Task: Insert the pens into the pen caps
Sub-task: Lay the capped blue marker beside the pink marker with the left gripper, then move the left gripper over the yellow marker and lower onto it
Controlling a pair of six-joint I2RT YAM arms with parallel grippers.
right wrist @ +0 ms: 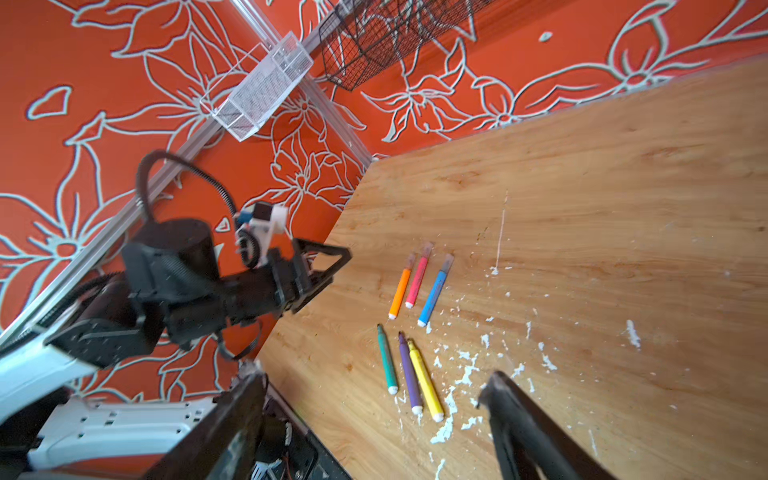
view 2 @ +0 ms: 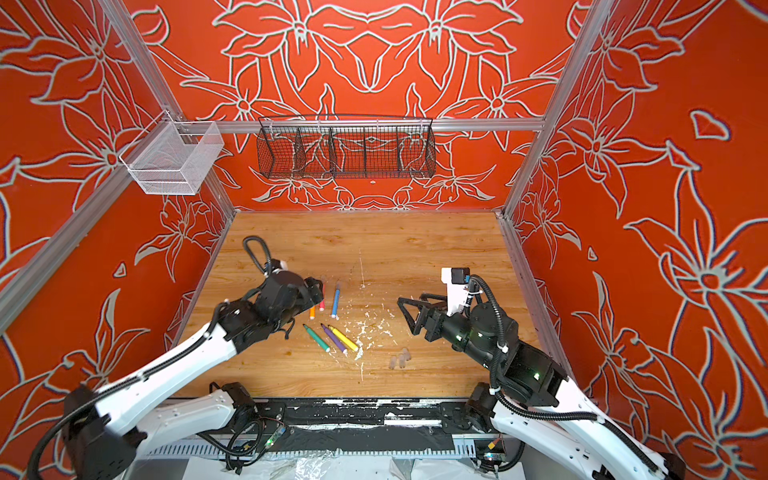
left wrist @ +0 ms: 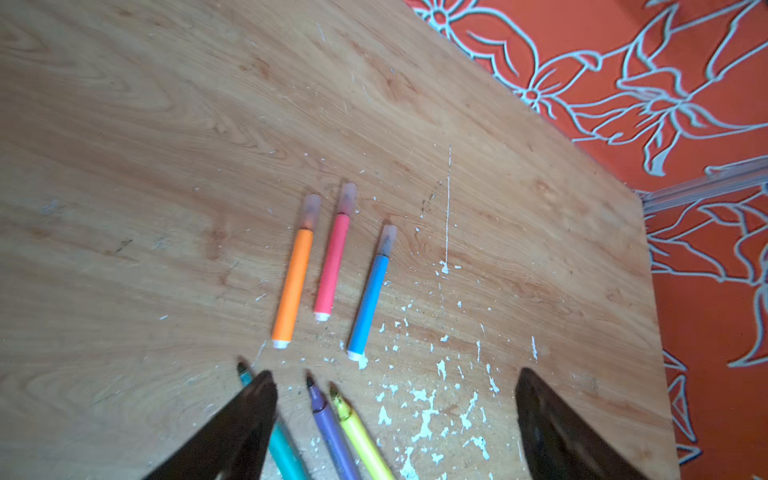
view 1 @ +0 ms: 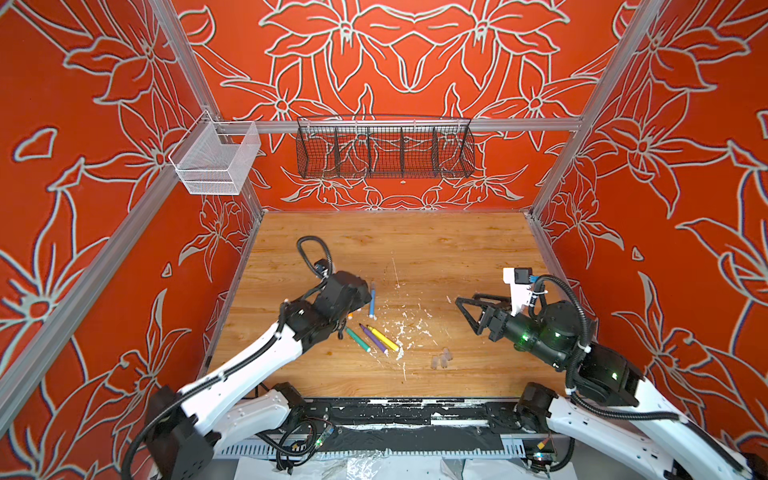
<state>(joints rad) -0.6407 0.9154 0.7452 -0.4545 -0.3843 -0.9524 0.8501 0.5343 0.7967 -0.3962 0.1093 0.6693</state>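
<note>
Three pens lie side by side on the wooden table (left wrist: 124, 166): an orange pen (left wrist: 295, 286), a pink-red pen (left wrist: 332, 266) and a blue pen (left wrist: 370, 303). Each wears a translucent pen cap (left wrist: 311, 212). Nearer me, the green pen (view 1: 358, 340), purple pen (view 1: 374, 338) and yellow pen (view 1: 384, 338) lie bare-tipped. Three loose pen caps (view 1: 441, 358) sit to their right. My left gripper (left wrist: 397, 380) hovers open over the bare tips, holding nothing. To the right, my right gripper (view 1: 467, 316) stands open and empty above the table.
White paint-like flecks (view 1: 403, 328) are scattered around the pens. A white mesh basket (view 1: 216, 162) and a black wire basket (view 1: 384, 151) hang on the rails above the table's far edge. Orange patterned walls enclose the table on three sides.
</note>
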